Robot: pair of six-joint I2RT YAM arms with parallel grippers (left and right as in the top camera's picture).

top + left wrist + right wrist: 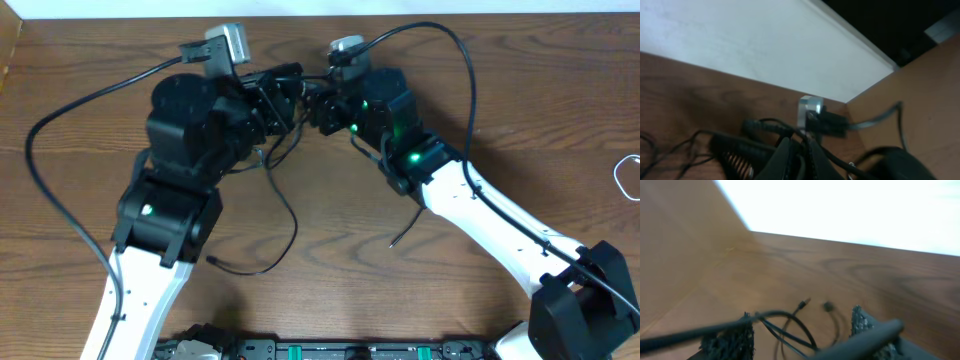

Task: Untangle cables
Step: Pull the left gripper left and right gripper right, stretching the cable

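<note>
- surface (560, 90): brown wood grain; both arms reach to the far middle, where the grippers meet nearly tip to tip.
- left gripper (285, 100): in the left wrist view its fingers (790, 152) are pressed together with no gap. thin black cords cross right at the tips, but i cannot tell whether one is pinched.
- right gripper (318, 108): in the right wrist view its two padded fingers (727, 340) stand well apart, a medium-wide gap. one black cord lies across the top of the left-hand pad and runs on through the gap; nothing is clamped.
- cables (294, 225): the black cords bunch under and between the two grippers, then trail toward the near edge of the surface in a loose curve.
- one plug end (213, 260) lies beside the left arm's white link. a second loose end (393, 241) lies just beside the right arm.
- right wrist view: cords loop between the fingers, and two small plug tips (804, 301) rest on the wood just beyond, near each other but apart.
- white cable (616, 178): a small loop at the far right edge of the surface, well apart from the black bundle and both grippers.
- arm wiring (60, 120): thicker black leads arch from each wrist, separate from the thin cords.
</note>
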